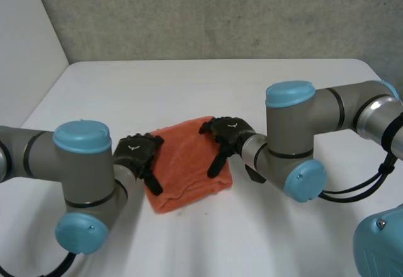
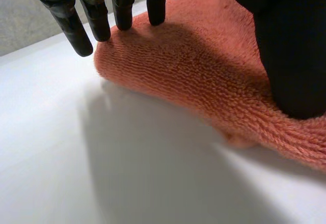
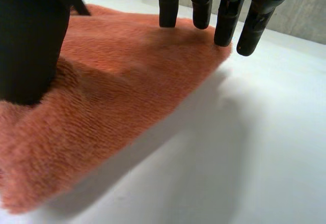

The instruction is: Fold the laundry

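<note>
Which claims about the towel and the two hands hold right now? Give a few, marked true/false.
1. The orange towel lies on the white table. True.
2. The left hand sits on bare table, clear of the towel. False: it rests on the towel's left edge.
3. The right hand touches the towel. True.
4. The towel hangs over the table's edge. False: it lies wholly on the tabletop, between the two hands.

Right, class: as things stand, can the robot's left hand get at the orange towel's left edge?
Likely yes. The left hand rests on the orange towel at that edge, fingertips touching it; the right hand sits on the opposite side, out of the way.
</note>
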`<action>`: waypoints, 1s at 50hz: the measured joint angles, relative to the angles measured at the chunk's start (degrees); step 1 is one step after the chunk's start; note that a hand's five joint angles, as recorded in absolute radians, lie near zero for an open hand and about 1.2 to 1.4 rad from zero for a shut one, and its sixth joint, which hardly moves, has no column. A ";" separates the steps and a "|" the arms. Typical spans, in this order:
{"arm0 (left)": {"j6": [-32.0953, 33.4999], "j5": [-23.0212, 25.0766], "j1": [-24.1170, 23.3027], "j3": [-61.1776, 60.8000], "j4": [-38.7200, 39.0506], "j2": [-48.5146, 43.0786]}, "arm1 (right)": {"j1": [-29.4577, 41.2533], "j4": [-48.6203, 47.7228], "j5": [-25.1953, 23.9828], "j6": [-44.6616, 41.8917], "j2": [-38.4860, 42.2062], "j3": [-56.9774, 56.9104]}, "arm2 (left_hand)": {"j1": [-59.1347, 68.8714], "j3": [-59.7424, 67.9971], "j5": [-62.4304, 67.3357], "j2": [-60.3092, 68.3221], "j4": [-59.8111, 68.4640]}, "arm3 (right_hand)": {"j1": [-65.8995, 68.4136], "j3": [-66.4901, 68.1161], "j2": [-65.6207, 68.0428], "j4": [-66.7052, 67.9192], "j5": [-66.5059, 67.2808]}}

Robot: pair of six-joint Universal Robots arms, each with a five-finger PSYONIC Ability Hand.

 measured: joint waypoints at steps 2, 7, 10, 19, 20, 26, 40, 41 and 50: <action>1.47 0.13 0.42 -0.24 -0.44 0.69 | -0.25 0.62 -0.06 -0.30 -0.45 -0.54 | 0.00 0.00 0.00 0.00 0.00 | 0.00 -0.01 0.00 0.00 0.00; 3.56 0.65 0.38 0.24 -0.60 5.34 | -0.86 1.22 -0.21 -0.40 -5.23 -0.91 | 0.00 0.00 0.00 0.00 0.00 | 0.00 -0.01 0.00 0.00 0.00; 3.85 0.81 -0.14 1.39 -0.35 9.18 | -1.37 0.79 -0.08 0.07 -9.55 -0.46 | 0.00 0.00 0.00 0.00 0.00 | 0.00 -0.01 0.00 0.00 0.00; 2.78 0.69 -0.99 6.92 -0.06 21.48 | -6.20 -5.04 1.58 2.18 -26.06 6.27 | 0.00 0.00 0.00 0.00 -0.07 | 0.00 0.00 0.00 0.00 0.00; 2.67 0.66 -0.92 7.28 -0.05 22.77 | -6.86 -5.69 1.91 2.23 -27.85 7.36 | 0.00 0.00 0.00 0.00 -0.07 | 0.00 0.00 0.00 0.00 0.00; 1.88 0.39 0.19 7.78 -0.37 29.20 | -10.48 -7.83 3.86 1.99 -37.57 14.03 | 0.00 0.00 0.00 0.00 -0.07 | 0.00 0.00 0.00 0.00 0.00; -4.96 0.61 3.67 4.80 -3.11 36.34 | -17.35 -7.86 5.70 -0.06 -50.31 27.29 | 0.00 0.00 0.00 0.00 -0.07 | 0.00 0.00 0.00 0.00 0.00; -5.36 0.63 3.69 4.65 -3.37 36.41 | -17.55 -7.84 5.73 -0.11 -50.57 27.99 | 0.00 0.00 0.00 0.00 -0.07 | 0.00 -0.01 0.00 0.00 0.00; -5.61 0.65 3.47 4.56 -4.65 36.11 | -17.45 -7.88 5.75 -0.67 -50.66 29.20 | 0.00 0.00 0.00 0.00 -0.07 | 0.00 -0.01 0.06 0.00 0.00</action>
